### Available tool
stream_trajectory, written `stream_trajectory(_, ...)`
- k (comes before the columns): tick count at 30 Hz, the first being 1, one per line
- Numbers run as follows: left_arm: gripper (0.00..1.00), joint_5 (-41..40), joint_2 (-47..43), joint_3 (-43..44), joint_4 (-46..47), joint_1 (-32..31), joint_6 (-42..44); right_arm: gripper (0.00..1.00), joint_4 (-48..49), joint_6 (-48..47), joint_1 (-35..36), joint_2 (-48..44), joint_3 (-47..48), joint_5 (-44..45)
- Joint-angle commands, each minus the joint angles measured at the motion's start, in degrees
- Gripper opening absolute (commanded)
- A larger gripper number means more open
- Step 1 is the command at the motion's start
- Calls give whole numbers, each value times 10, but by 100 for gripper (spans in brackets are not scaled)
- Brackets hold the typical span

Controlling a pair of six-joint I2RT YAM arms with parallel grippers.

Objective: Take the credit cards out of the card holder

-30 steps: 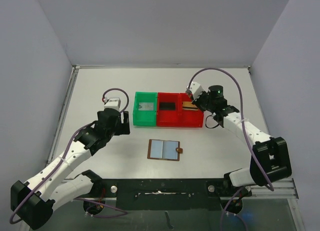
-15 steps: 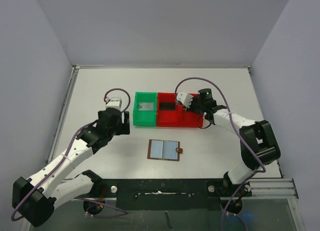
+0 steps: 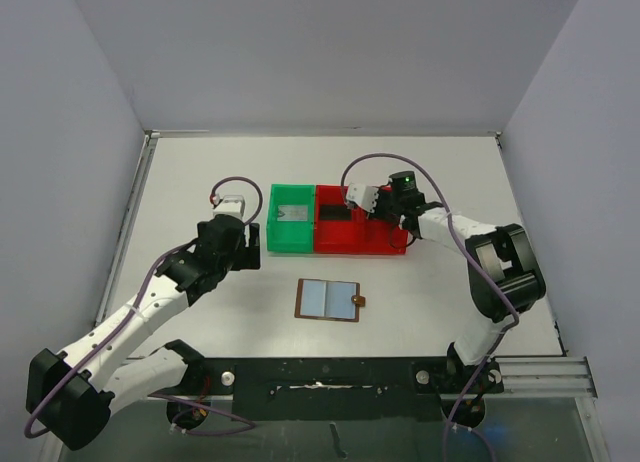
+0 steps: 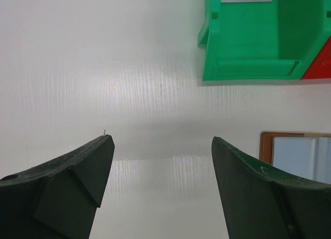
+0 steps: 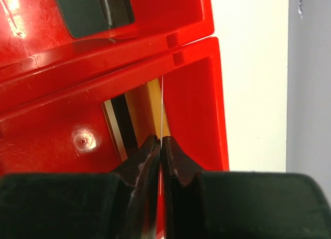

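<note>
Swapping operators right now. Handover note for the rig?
Left gripper: open, empty, over the table beside the green bin.
Right gripper: jaws shut on another thin card, low in the red bin's right compartment.
Card holder: lying open on the table, neither arm touching it.
Done: grey card in green bin, dark card in red bin's left compartment, gold card in its right one.
Left: release the thin card; can't tell whether the holder hides another.
</note>
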Motion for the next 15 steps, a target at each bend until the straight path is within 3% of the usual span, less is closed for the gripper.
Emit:
stream_trajectory(1, 77, -7, 2, 9, 24, 6, 10, 6, -4, -26, 1, 14, 30, 15)
stream_trajectory(10, 77, 0, 6, 9, 25, 11, 12, 27, -31, -27, 2, 23, 46, 22)
stream_trajectory(15, 77, 1, 8, 10, 25, 13, 12, 31, -45, -9, -1, 27, 57, 19)
